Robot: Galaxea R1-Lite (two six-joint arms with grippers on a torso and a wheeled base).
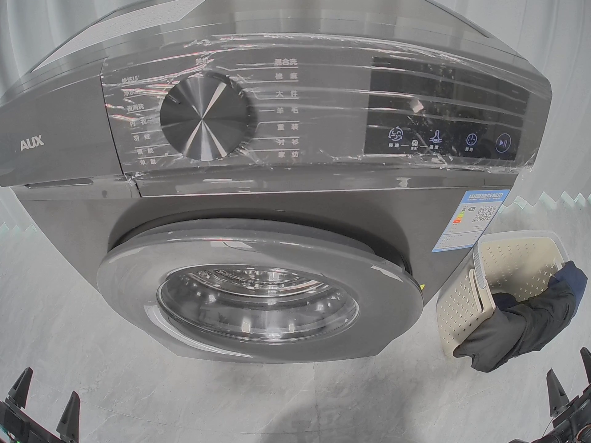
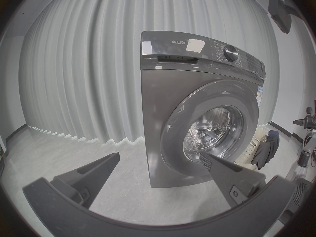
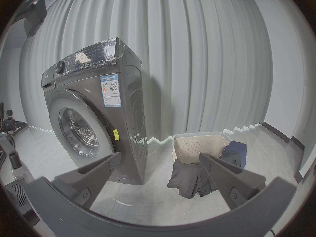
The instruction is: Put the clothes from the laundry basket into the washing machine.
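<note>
Right now I have my left gripper (image 1: 51,381) low at the left, fingers spread, holding nothing. The washing machine (image 1: 277,216) stands in the middle with its door (image 1: 258,299) slightly ajar. Right of it sits the laundry basket (image 1: 520,256), dark clothes (image 1: 523,330) draped over its rim. My right gripper (image 1: 566,361) is near them, likewise spread.

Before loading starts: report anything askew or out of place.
Dark clothes hang out over the rim of the laundry basket, right of the washing machine. Wrinkled plastic film covers its control panel.

I see a glossy grey metal washer (image 1: 258,216), clear film (image 1: 320,93) wrapping its panel, a perforated plastic basket (image 1: 523,263), and matt dark cloth (image 1: 523,330).
</note>
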